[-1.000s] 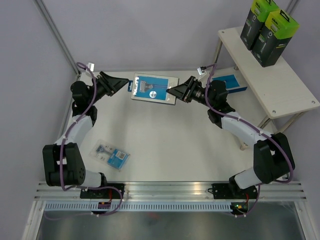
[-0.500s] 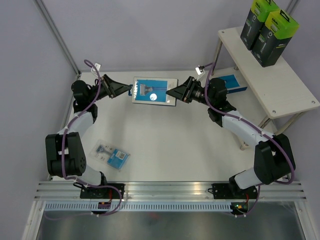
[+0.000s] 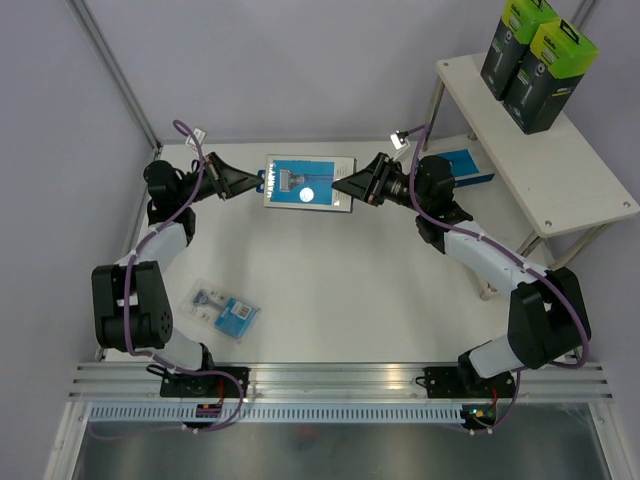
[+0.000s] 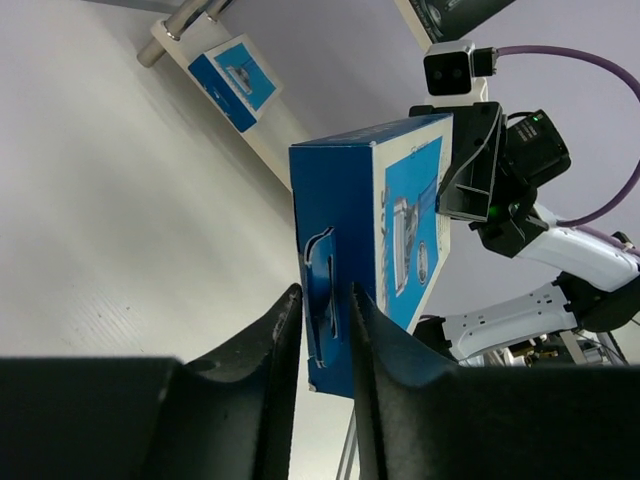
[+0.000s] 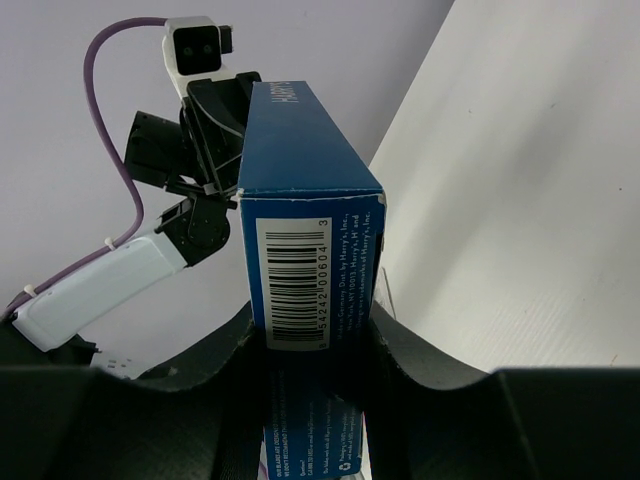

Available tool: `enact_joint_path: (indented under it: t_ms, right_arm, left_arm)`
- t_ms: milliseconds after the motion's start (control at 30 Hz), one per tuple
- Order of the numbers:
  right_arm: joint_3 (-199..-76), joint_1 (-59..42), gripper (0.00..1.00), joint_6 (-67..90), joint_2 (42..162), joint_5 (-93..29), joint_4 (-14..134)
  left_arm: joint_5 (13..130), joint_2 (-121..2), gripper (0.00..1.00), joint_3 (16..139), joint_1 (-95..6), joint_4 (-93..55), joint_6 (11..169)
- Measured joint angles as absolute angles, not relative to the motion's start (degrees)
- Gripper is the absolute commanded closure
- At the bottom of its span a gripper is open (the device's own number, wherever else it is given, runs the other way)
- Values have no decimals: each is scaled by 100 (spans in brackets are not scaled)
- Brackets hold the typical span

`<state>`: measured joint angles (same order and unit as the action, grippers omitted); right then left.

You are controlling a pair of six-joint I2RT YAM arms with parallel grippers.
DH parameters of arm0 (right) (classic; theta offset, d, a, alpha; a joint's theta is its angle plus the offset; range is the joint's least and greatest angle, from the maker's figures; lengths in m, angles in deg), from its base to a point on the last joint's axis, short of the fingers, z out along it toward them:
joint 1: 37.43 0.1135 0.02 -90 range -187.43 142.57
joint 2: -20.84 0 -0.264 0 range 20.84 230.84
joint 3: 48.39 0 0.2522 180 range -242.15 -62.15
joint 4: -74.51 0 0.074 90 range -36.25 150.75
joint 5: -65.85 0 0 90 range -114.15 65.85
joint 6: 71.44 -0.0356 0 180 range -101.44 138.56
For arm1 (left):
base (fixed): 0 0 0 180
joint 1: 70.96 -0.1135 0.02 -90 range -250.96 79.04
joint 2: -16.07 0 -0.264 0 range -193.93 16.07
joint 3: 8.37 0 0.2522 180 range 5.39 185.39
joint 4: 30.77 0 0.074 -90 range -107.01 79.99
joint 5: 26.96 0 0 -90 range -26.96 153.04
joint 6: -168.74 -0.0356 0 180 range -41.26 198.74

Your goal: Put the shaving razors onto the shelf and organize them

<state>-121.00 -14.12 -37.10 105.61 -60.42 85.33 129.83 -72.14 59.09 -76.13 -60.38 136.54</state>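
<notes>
A flat blue-and-white razor box [image 3: 308, 182] hangs above the table between both arms. My right gripper [image 3: 347, 185] [image 5: 310, 322] is shut on its right end, the barcode face [image 5: 300, 280] between the fingers. My left gripper [image 3: 258, 180] [image 4: 325, 295] is still closing its jaws around the box's left end [image 4: 335, 260]. A second blue box [image 3: 458, 165] [image 4: 235, 78] lies on the lower board of the shelf [image 3: 575, 175]. Two black boxes with lime-green tops [image 3: 518, 45] [image 3: 550, 78] stand on its top board. A clear blister pack [image 3: 222, 308] lies on the table near the left arm.
A grey wall and a slanted metal post [image 3: 110, 65] close the back left. The shelf's silver legs [image 3: 436, 100] stand close behind the right arm. The aluminium rail [image 3: 340, 378] with both arm bases runs along the near edge.
My left gripper has swung right to the box's left end and narrowed its jaws around it. The right gripper and the box have stayed where they were.
</notes>
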Motion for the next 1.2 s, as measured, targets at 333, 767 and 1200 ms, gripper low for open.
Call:
enact_joint_path:
  t_ms: [333, 767, 1200]
  right_arm:
    - [-12102, -1414, 80, -3710, 10561, -6165, 8552]
    - [-12373, -1405, 56, -2812, 10375, -5824, 7256]
    - [-12323, -1823, 50, -2195, 9691, -4274, 5058]
  left_arm:
    - [13210, -7327, 98, 5909, -7613, -6242, 13663]
    - [12733, -7802, 98, 5144, -7484, -8344, 14950]
    - [11566, -9384, 98, 5102, -6179, -8860, 16012]
